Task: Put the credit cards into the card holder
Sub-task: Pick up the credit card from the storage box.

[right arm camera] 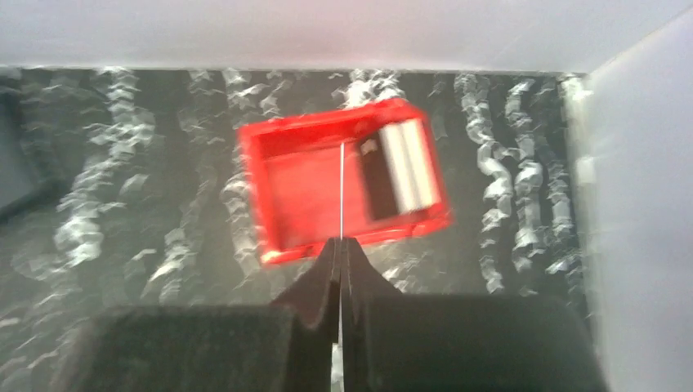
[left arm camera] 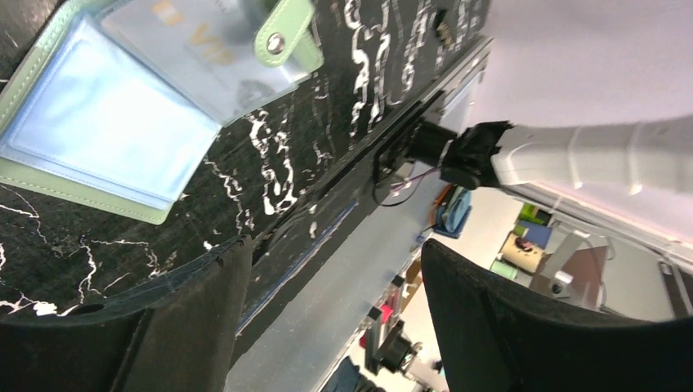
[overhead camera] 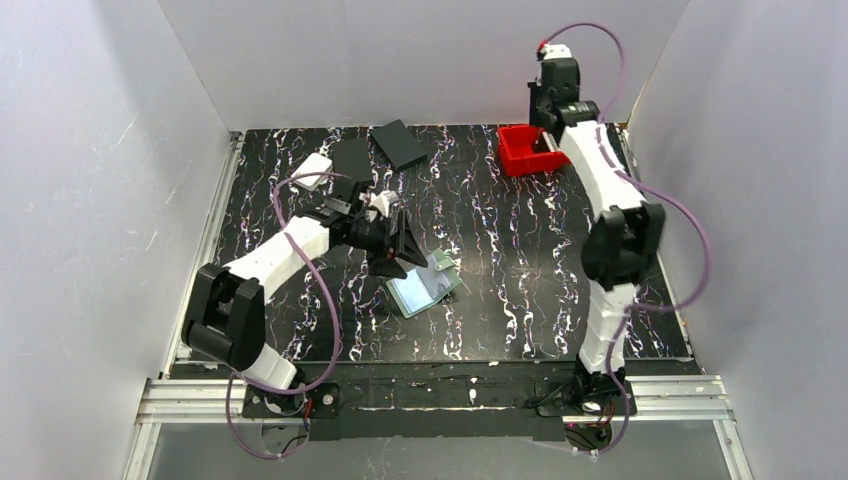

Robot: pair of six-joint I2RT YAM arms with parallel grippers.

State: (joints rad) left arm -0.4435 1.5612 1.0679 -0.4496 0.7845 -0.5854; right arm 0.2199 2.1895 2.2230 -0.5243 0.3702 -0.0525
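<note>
The card holder (overhead camera: 428,286) lies open on the black marbled table, sage green with pale blue clear pockets (left arm camera: 106,122) and a snap tab (left arm camera: 282,33). One pocket holds a card printed with gold letters (left arm camera: 196,37). My left gripper (overhead camera: 398,250) hovers just left of the holder, jaws open and nothing between them (left arm camera: 335,269). My right gripper (right arm camera: 340,245) is shut on a thin credit card (right arm camera: 341,188), seen edge-on as a white line. It hangs above the red bin (right arm camera: 294,196) at the back right (overhead camera: 520,150).
The red bin holds a black and silver object (right arm camera: 396,175). Two black flat rectangles (overhead camera: 400,143) (overhead camera: 352,158) and a white rounded box (overhead camera: 314,166) lie at the back left. White walls enclose the table on three sides.
</note>
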